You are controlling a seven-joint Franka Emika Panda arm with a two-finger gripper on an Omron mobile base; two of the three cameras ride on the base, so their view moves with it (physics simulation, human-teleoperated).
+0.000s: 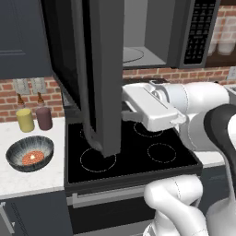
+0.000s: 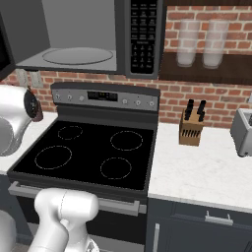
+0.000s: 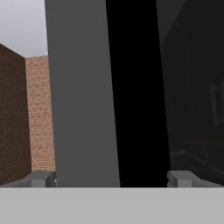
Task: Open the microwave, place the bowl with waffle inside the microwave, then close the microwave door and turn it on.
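The microwave door hangs swung open, its edge just ahead of the gripper, whose jaws stand spread and empty. Opening looks unfinished; next, I judge, the arm must push the door further open to the left, before going to the bowl holding the waffle on the tabletop. The right base view adds the bare turntable inside the microwave.

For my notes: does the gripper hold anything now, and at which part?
Nothing is held. The gripper stands open at the edge of the microwave door.
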